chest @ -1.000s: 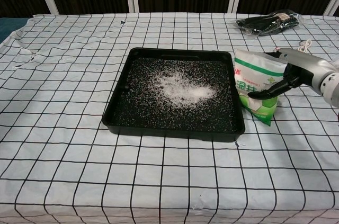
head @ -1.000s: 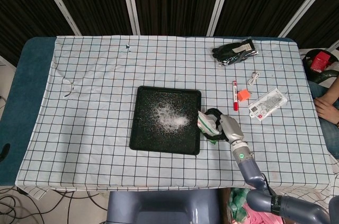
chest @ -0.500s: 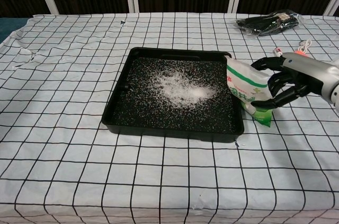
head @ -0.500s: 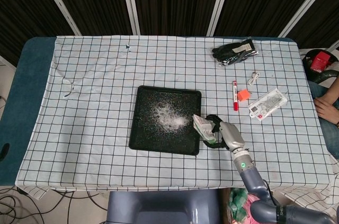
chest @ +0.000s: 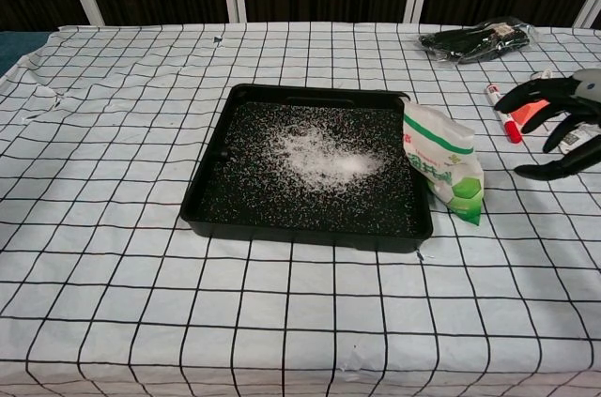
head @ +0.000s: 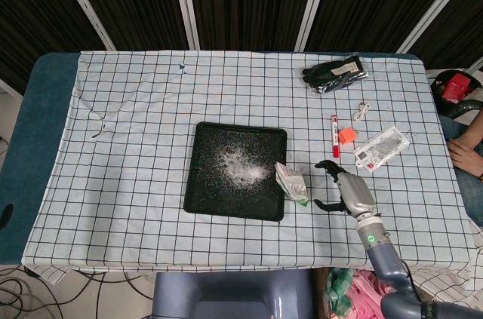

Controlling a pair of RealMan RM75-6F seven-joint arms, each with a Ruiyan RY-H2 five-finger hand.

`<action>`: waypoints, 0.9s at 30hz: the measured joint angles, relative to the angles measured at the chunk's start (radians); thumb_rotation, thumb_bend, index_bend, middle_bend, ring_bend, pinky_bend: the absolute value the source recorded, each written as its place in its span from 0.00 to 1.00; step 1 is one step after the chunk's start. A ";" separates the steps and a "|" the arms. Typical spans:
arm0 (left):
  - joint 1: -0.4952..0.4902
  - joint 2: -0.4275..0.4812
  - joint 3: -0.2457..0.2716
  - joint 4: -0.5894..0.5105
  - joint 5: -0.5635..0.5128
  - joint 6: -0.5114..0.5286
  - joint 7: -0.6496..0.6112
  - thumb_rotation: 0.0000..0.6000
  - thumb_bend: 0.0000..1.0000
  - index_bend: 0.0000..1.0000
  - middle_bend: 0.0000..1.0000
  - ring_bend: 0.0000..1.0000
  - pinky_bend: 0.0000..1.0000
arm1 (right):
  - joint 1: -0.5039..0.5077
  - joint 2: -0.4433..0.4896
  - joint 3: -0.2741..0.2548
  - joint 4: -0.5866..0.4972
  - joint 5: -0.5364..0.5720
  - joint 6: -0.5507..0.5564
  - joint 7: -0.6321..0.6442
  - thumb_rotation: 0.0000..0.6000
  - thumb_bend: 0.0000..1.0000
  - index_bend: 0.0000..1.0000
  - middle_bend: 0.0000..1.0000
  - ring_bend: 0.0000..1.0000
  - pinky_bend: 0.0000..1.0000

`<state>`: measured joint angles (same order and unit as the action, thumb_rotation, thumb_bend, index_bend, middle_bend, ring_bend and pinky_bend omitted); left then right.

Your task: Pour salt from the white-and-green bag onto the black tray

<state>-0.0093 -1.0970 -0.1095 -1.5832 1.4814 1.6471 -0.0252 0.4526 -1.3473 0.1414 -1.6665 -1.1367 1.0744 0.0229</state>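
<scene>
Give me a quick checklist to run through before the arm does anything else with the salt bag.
1. Salt on black tray: ok, a white pile lies mid-tray.
2. White-and-green bag released: ok, it leans at the tray's right rim, nothing gripping it.
3. Right hand clear of bag: ok, fingers spread, apart from it.
4. Bag stable: cannot tell, it stands tilted.
5. Red marker out of the way: ok.
6. Left hand: cannot tell, unseen.

We note a table (head: 45, 145) with a blue top under a white black-grid cloth (head: 128, 183), mid-frame. Dark slatted panels (head: 241, 2) with white posts (head: 185, 2) fill the upper frame. Cables (head: 23, 289) lie on pale floor, lower left. Light is even.
</scene>
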 measured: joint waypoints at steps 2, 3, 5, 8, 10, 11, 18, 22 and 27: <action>0.001 0.000 0.000 0.000 0.001 0.002 0.001 1.00 0.30 0.17 0.09 0.03 0.12 | -0.006 0.061 -0.009 -0.027 0.000 -0.013 -0.009 1.00 0.17 0.19 0.14 0.23 0.33; 0.001 0.000 0.001 0.000 0.003 0.002 0.002 1.00 0.30 0.17 0.09 0.03 0.12 | -0.008 0.089 -0.012 -0.039 -0.001 -0.016 -0.015 1.00 0.17 0.19 0.14 0.23 0.33; 0.001 0.001 0.002 0.001 0.004 0.001 0.005 1.00 0.30 0.17 0.09 0.03 0.12 | -0.015 0.147 -0.019 -0.058 -0.007 -0.018 -0.031 1.00 0.17 0.18 0.14 0.23 0.33; 0.000 0.002 0.007 -0.002 0.007 -0.007 0.016 1.00 0.30 0.17 0.09 0.03 0.12 | -0.035 0.241 -0.028 -0.083 -0.036 0.016 -0.075 1.00 0.17 0.18 0.14 0.23 0.33; -0.003 0.004 0.013 -0.006 0.010 -0.018 0.025 1.00 0.30 0.17 0.09 0.03 0.12 | -0.052 0.271 -0.032 -0.088 -0.061 0.058 -0.103 1.00 0.17 0.18 0.14 0.23 0.33; -0.004 0.004 0.015 -0.009 0.009 -0.024 0.032 1.00 0.30 0.17 0.09 0.03 0.12 | -0.066 0.289 -0.036 -0.089 -0.083 0.097 -0.125 1.00 0.17 0.18 0.14 0.23 0.33; -0.013 0.011 0.028 -0.041 -0.003 -0.064 0.065 1.00 0.30 0.16 0.08 0.03 0.11 | -0.183 0.353 -0.072 -0.062 -0.235 0.334 -0.207 1.00 0.17 0.18 0.14 0.23 0.33; -0.018 0.009 0.025 -0.050 -0.013 -0.072 0.072 1.00 0.28 0.16 0.09 0.01 0.07 | -0.232 0.344 -0.086 -0.001 -0.286 0.412 -0.212 1.00 0.17 0.18 0.14 0.23 0.33; -0.026 0.001 0.015 -0.037 -0.015 -0.073 0.061 1.00 0.27 0.16 0.08 0.00 0.05 | -0.268 0.327 -0.098 0.046 -0.317 0.445 -0.173 1.00 0.17 0.18 0.14 0.23 0.33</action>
<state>-0.0351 -1.0959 -0.0945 -1.6200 1.4665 1.5745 0.0359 0.1847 -1.0206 0.0438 -1.6206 -1.4542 1.5194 -0.1503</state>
